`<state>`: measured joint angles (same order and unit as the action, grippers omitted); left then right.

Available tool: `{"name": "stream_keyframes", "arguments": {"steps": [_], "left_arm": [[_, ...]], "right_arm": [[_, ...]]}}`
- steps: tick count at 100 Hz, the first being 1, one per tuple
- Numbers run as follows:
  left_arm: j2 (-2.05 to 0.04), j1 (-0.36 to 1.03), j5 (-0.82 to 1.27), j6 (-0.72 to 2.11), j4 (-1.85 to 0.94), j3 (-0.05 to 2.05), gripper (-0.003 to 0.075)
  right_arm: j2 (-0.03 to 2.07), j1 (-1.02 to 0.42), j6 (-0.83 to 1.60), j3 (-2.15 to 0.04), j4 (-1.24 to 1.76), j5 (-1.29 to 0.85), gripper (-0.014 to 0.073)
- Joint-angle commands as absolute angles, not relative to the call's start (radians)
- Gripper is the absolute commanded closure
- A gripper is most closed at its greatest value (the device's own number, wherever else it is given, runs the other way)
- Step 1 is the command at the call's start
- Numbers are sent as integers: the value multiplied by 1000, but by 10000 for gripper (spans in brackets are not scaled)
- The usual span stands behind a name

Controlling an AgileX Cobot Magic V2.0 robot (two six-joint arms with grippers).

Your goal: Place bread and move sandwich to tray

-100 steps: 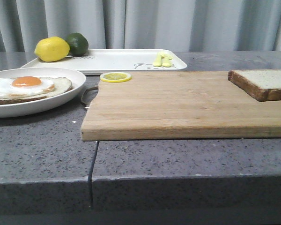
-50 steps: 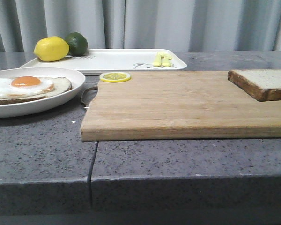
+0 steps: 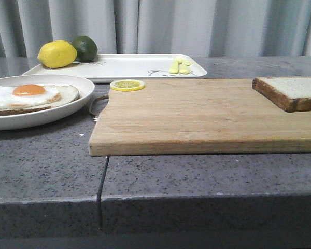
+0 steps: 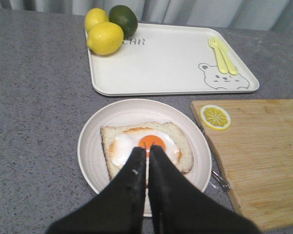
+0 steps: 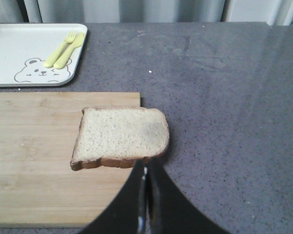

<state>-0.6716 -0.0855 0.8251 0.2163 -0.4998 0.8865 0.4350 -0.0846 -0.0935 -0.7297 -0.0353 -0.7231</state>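
The bread [image 3: 293, 92] is a pale slice with a dark crust, lying flat at the right end of the wooden cutting board [image 3: 197, 114]; it also shows in the right wrist view [image 5: 121, 135]. An egg-topped slice [image 3: 28, 96] lies on the round white plate [image 3: 52, 116], also in the left wrist view [image 4: 146, 146]. The white tray [image 3: 129, 66] with a bear drawing sits at the back. My left gripper [image 4: 147, 150] is shut and empty above the plate. My right gripper [image 5: 146, 163] is shut and empty above the board's corner, near the bread's edge. Neither gripper shows in the front view.
A lemon [image 3: 57, 54] and a lime [image 3: 85, 48] sit at the tray's back left, and a yellow fork and spoon [image 3: 179, 66] at its right. A lemon slice [image 3: 127, 85] lies on the board's corner. A metal handle [image 3: 96, 106] sticks out toward the plate.
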Motion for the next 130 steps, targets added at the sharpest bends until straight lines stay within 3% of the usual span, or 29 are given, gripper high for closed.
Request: {"name": "stream_keyframes", "arguments": {"steps": [1,26,38,45,55,64,73,130], "left_arm": [[-710,-83,808,210,-548,940,739],[-733,-83,830,221,-548,940,738],[-733,-83,830,235,-548,940,685],[-733,-83,832,253,-548,940,591],[-733,-83,837,253,-548,940,374],[-733,-83,839,253,-548,940,204],[-733,-83,839,253,-548,940,143],[-733,-83,837,253,-548,940,146]], "right_arm": [[459,-82,-90,-771,-38,-635,661],[459,-82,-90,-769,-37,-623,652],[459,-82,-90,-769,-37,-628,519],[459,-82,-90,-769,-37,-628,372],[459,-82,-90,-769,-37,-627,143],[459,-82,-90,-769,-37,-627,49],[459,-82,-90,-769,-37,-627,51],[459,-82,-90,-769,-37,-574,53]]}}
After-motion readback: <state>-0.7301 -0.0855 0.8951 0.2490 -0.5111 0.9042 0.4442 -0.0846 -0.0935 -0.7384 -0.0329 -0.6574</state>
